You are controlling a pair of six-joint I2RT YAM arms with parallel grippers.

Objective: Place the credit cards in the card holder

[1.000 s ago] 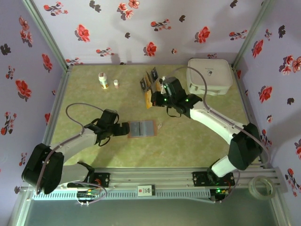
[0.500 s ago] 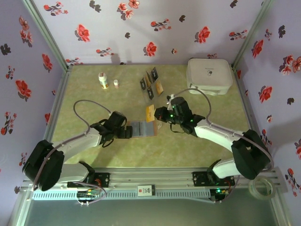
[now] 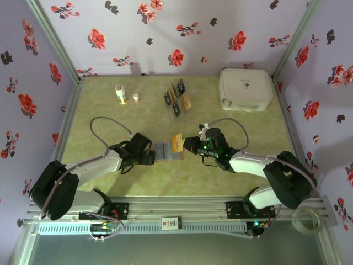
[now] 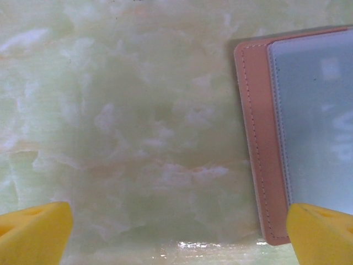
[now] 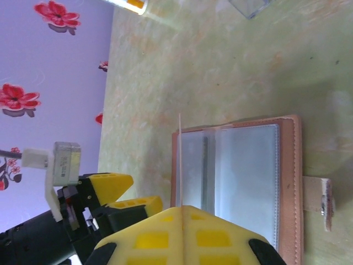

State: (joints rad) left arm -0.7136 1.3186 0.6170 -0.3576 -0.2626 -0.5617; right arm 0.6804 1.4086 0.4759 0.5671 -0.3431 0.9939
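Left tool (image 3: 149,157) is sitting low on the surface (image 3: 105,124), jaws spread wide, nothing between them. One yellow fingertip (image 4: 320,234) is hanging over a corner of the card holder (image 3: 167,150), probably to brace it; actual contact is too close to call. The card holder is lying open and flat mid-surface between the two tools, with its grey-blue pockets facing up, and in the right wrist view those pockets are looking empty. Just right of that, a gold-yellow credit card (image 3: 177,142) is standing on edge over the holder, pinched in the closed right tool (image 3: 188,145). Whether its lower edge is entering a pocket is not clear. The other credit cards (image 3: 177,100) are standing in a cluster toward the back, well apart from the holder. Far right at the back a white case (image 3: 245,88) is sitting unused. By the look of it the task is at an early stage: the first card is being lined up and none appears seated. Left to do: slide this one in, let go, then bring the rest over one at a time.
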